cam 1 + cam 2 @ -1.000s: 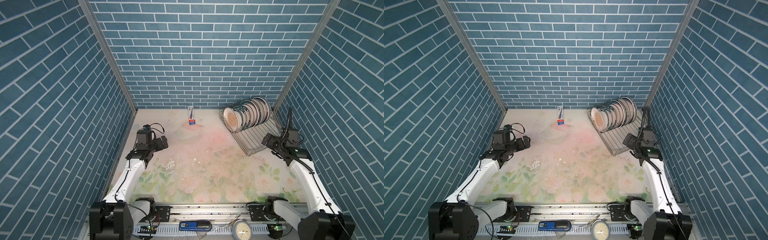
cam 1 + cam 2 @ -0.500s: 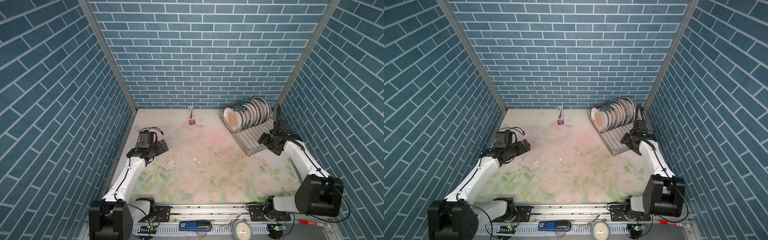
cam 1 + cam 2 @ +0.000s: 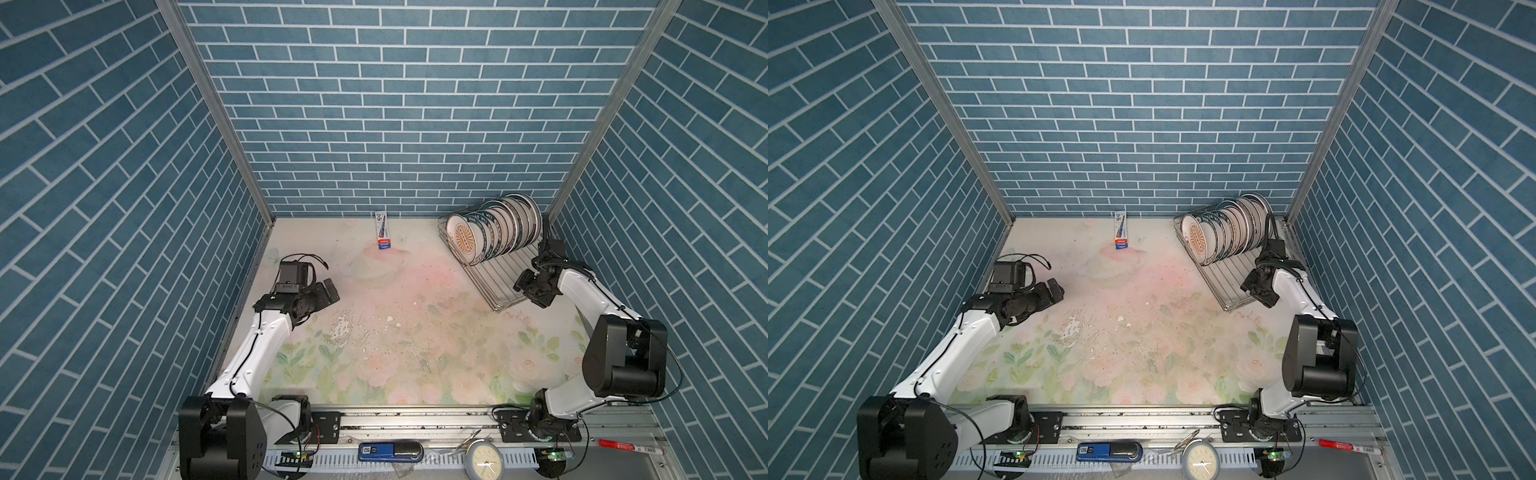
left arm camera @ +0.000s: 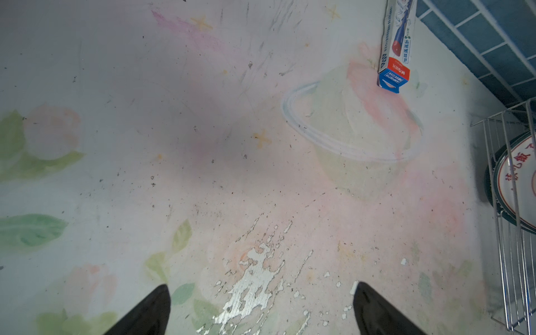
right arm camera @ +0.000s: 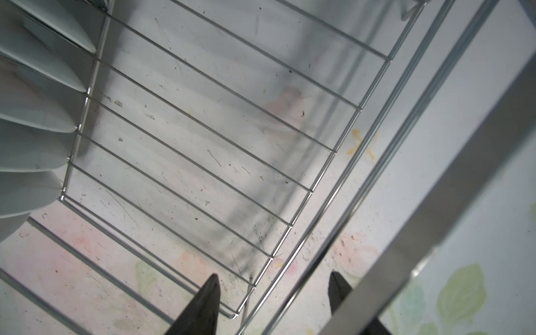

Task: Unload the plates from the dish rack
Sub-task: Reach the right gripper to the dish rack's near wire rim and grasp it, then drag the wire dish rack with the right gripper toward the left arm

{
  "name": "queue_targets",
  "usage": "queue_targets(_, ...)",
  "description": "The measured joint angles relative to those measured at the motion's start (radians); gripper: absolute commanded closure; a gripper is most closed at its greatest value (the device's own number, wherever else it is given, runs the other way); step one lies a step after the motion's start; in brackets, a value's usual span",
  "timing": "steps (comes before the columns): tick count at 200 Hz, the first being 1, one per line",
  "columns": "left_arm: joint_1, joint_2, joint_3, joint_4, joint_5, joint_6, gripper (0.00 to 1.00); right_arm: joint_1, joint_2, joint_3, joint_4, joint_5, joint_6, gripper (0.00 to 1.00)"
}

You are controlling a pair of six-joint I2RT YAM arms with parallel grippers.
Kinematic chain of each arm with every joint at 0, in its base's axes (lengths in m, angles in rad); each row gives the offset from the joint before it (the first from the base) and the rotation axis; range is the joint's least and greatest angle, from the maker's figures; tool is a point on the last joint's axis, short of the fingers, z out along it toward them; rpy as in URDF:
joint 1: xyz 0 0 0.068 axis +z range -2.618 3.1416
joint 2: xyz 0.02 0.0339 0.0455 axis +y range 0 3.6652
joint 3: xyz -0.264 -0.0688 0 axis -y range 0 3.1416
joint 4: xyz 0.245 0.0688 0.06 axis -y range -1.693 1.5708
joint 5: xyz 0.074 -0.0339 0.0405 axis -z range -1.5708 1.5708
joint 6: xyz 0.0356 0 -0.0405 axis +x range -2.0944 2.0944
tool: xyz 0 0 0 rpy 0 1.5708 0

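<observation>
Several white plates (image 3: pixel 494 232) (image 3: pixel 1225 235) with dark teal rims stand on edge in a row at the far end of the silver wire dish rack (image 3: pixel 498 286) (image 3: pixel 1229 286), back right in both top views. My right gripper (image 3: pixel 532 296) (image 3: pixel 1257 296) hangs over the rack's near right corner. In the right wrist view its jaws (image 5: pixel 274 275) stand apart with the rack's rim wires (image 5: pixel 290 223) between them, touching neither fingertip; the plates' white backs (image 5: pixel 29 116) fan out beside them. My left gripper (image 3: pixel 330 291) (image 4: pixel 261 287) is wide open and empty over the mat.
A blue and red carton (image 3: pixel 383 235) (image 4: pixel 394 58) lies by the back wall. The right wall's metal rail (image 5: pixel 435 203) runs close beside the right gripper. A small clock (image 3: pixel 484 461), a blue device (image 3: pixel 390 452) and a red pen (image 3: pixel 623 446) lie on the front rail.
My right arm has moved forward at the elbow, its gripper still by the rack's near right corner. The left arm has dropped a little and stays open.
</observation>
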Motion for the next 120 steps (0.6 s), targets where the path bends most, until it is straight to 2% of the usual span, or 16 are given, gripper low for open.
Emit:
queue_targets(19,0.0,-0.012,0.0,0.0,0.002,0.0,0.01,0.0,0.0,0.0,0.0,-0.011,0.0,0.53)
queue_targets(56,0.0,-0.007,0.0,-0.009,0.001,0.0,0.01,0.0,0.009,0.003,-0.013,-0.021,-0.015,0.58)
queue_targets(89,0.0,-0.005,0.0,-0.011,0.006,0.006,0.01,0.0,0.04,0.013,-0.035,-0.023,-0.039,0.69)
queue_targets(120,0.0,0.008,0.0,-0.027,0.008,0.012,0.01,-0.006,0.046,0.017,-0.039,-0.031,0.05,0.77)
